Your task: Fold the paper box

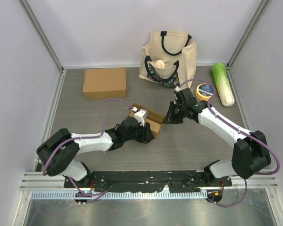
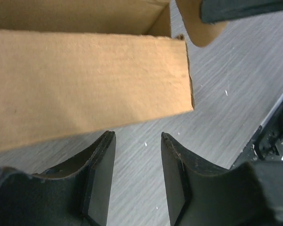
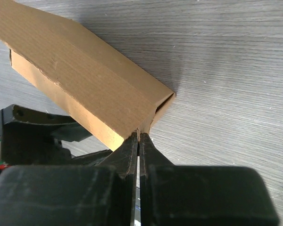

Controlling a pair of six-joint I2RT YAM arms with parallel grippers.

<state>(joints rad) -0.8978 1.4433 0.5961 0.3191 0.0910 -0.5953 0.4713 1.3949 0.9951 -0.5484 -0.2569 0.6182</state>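
Tabletop; closed right end effector against box

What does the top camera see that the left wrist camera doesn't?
Only the top view shows the tote bag, the cabbage, the yellow tape roll and the flat cardboard. Only the left wrist view shows the left gripper up close, open, with nothing between its fingers. Both show the paper box on the grey table.

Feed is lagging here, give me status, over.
Left pincer open, short of the paper box wall. Right pincer shut, tips at its end corner. Tote bag and flat cardboard behind, apart.
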